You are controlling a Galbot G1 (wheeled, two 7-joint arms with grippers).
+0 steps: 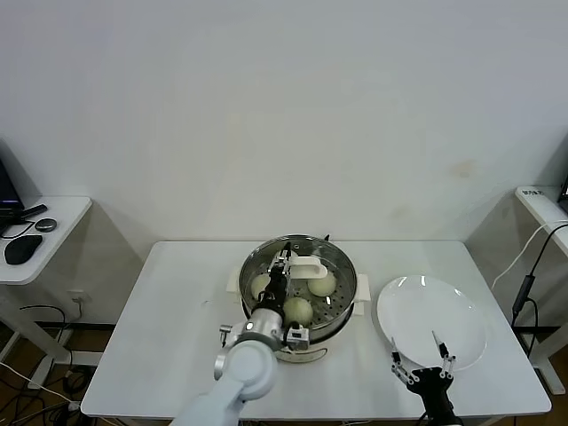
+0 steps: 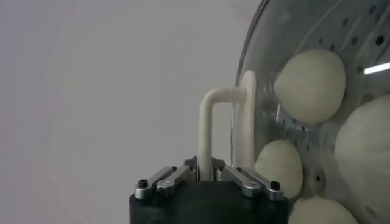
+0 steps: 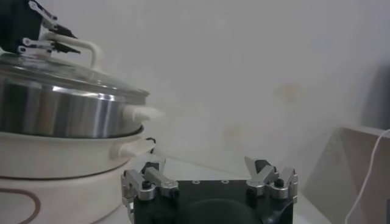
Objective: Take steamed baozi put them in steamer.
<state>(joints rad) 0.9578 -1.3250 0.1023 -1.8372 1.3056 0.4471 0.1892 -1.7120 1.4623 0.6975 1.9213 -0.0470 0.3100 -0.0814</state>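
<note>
In the steamer [image 1: 297,288], steamed baozi [image 1: 299,311] — glass lid [image 1: 306,259] on, left pincer [image 1: 282,264] gripping.

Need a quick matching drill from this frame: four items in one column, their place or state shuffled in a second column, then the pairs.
Items
1. buns
2. glass lid
3. plate
4. right pincer

States
A. bare, on the table to the right of the steamer
B. open, holding nothing, over the plate's near edge
C. lying inside the steamer, under the lid
D. on top of the steamer, its white handle gripped by the left pincer

Pairs: 1-C, 2-D, 3-A, 4-B
</note>
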